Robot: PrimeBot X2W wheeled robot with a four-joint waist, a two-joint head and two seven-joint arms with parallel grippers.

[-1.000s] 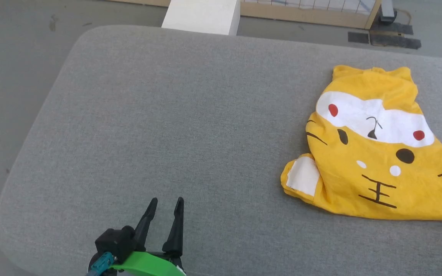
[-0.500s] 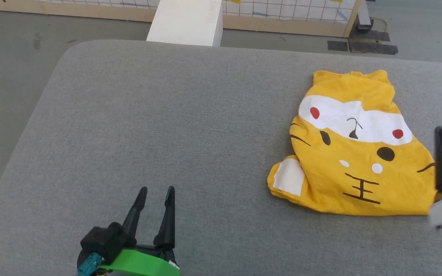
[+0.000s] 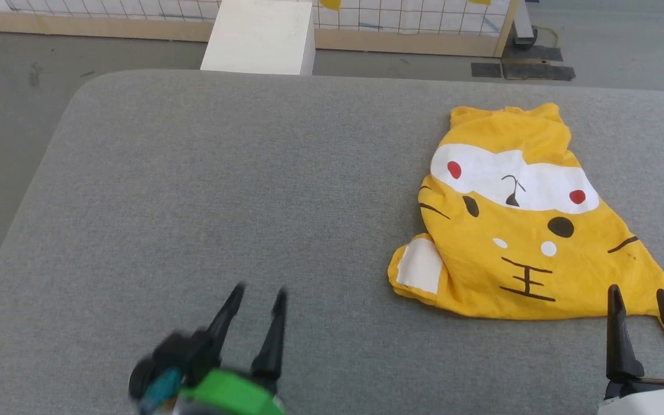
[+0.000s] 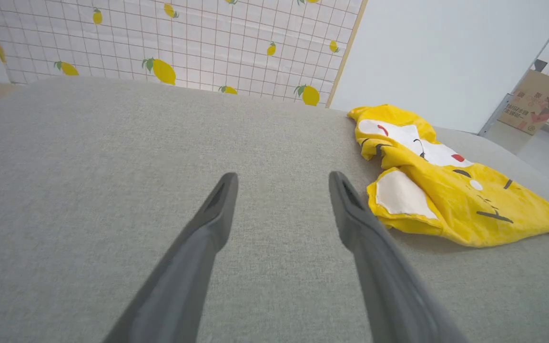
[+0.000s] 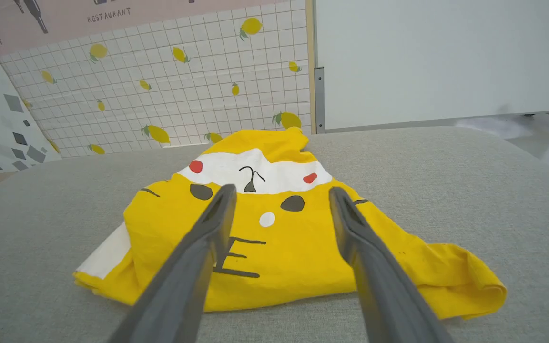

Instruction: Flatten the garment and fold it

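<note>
Shirt (image 3: 510, 230) lies rumpled on the right half of the grey table (image 3: 222, 190), its near right corner bunched. It looks light, soft and limp (apt to drag and crease rather than slide), so pinch an edge: a hem corner or sleeve. The right gripper (image 3: 638, 291) hovers at the near hem, spread wide and empty. The left gripper (image 3: 259, 289), also wide, is well apart.

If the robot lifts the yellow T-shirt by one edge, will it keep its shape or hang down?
The T-shirt is probably floppy: it lies wrinkled with folded-over edges, so a lifted edge would likely droop. Pushed, it would probably bunch on the textured grey surface rather than slide.
</note>
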